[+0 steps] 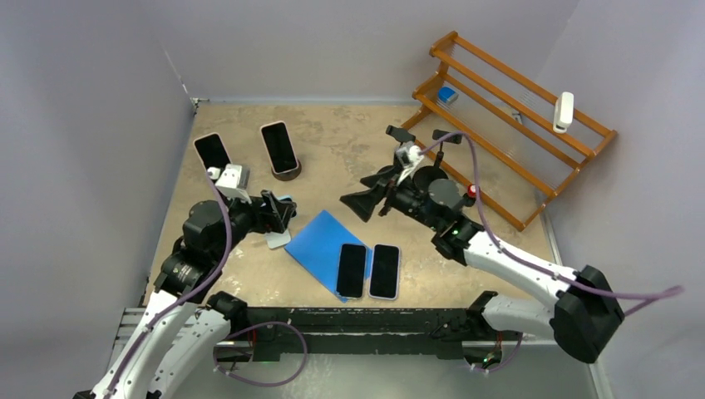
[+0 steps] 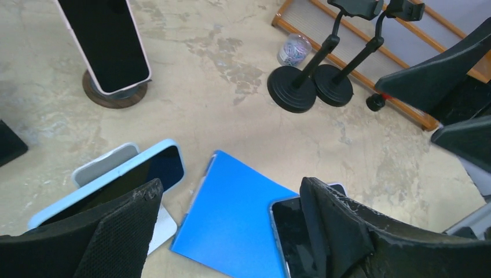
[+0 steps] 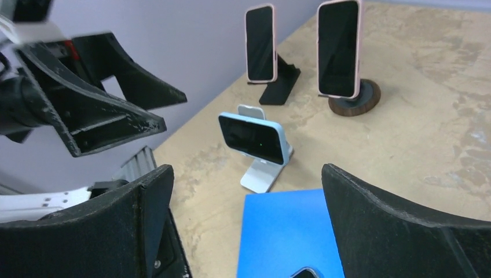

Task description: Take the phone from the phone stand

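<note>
A light-blue phone [image 3: 253, 138] sits sideways on a small silver stand [image 3: 263, 174] left of the blue mat [image 1: 320, 241]. In the left wrist view the phone [image 2: 116, 182] lies just beyond my left finger. My left gripper [image 1: 278, 213] is open, right over this phone, not holding it. The stand's base [image 1: 278, 241] shows below it. My right gripper [image 1: 362, 204] is open and empty above the mat's far edge, facing the phone. Two more phones stand at the back left, one on a black stand [image 1: 212, 151], one on a round brown stand [image 1: 279, 148].
One phone lies flat on the mat's near right edge, and another just right of it on the table. Two empty black gooseneck stands [image 2: 292, 95] [image 2: 333, 84] stand behind my right gripper. A wooden rack [image 1: 515, 125] fills the back right. A wall runs along the left.
</note>
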{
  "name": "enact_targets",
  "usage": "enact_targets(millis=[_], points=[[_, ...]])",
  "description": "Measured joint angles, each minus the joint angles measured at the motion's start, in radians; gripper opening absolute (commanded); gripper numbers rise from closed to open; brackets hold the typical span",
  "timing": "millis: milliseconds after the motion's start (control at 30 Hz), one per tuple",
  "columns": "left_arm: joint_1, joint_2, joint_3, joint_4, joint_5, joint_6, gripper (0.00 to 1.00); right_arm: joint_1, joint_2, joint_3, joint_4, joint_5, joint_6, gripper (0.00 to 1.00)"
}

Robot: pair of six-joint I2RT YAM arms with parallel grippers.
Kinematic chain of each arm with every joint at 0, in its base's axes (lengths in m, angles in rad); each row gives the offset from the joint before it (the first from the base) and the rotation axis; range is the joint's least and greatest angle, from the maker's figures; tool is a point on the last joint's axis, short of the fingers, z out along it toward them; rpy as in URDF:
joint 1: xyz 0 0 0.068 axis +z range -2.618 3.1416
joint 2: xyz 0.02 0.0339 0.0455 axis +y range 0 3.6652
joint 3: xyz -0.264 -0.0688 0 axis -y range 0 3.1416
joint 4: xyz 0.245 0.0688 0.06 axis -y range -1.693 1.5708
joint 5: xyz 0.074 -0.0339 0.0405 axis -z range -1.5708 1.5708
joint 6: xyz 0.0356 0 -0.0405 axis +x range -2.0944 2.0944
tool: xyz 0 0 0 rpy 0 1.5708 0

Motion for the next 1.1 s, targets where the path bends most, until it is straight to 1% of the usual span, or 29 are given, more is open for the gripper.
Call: enact_targets(millis=[100,233,300,400,500,567,700,800,900,1100], points=[[0.000,-0.014,0.000,0.002,-0.026,0.015,0.94,0.096,0.082,0.066,-0.058,0.098,-0.066,0.99],[0.000,-0.033,-0.012,0.002,-0.051,0.030,0.97,0.209,0.212,0.193,-0.090,0.213,-0.130,0.99],[-0.003,-0.042,-0.012,0.003,-0.062,0.040,0.99,0.232,0.279,0.246,-0.094,0.254,-0.145,0.99],[-0.006,-0.056,-0.013,0.001,-0.082,0.040,1.00,0.233,0.373,0.311,-0.090,0.277,-0.164,0.99],[-0.009,-0.068,-0.013,-0.013,-0.107,0.040,1.00,0.229,0.461,0.338,-0.042,0.263,-0.163,0.99],[-0.012,-0.073,-0.012,-0.024,-0.117,0.040,1.00,0.228,0.527,0.366,-0.012,0.238,-0.147,0.96],[-0.015,-0.081,-0.013,-0.036,-0.119,0.040,1.00,0.229,0.641,0.393,0.122,0.146,-0.097,0.92],[-0.019,-0.088,-0.013,-0.036,-0.107,0.045,1.00,0.229,0.697,0.408,0.185,0.084,-0.068,0.91],[-0.019,-0.095,-0.013,-0.036,-0.094,0.055,0.98,0.229,0.752,0.469,0.191,0.047,-0.069,0.89],[-0.026,-0.106,-0.013,-0.037,-0.072,0.066,0.98,0.229,0.803,0.555,0.166,0.008,-0.110,0.84]])
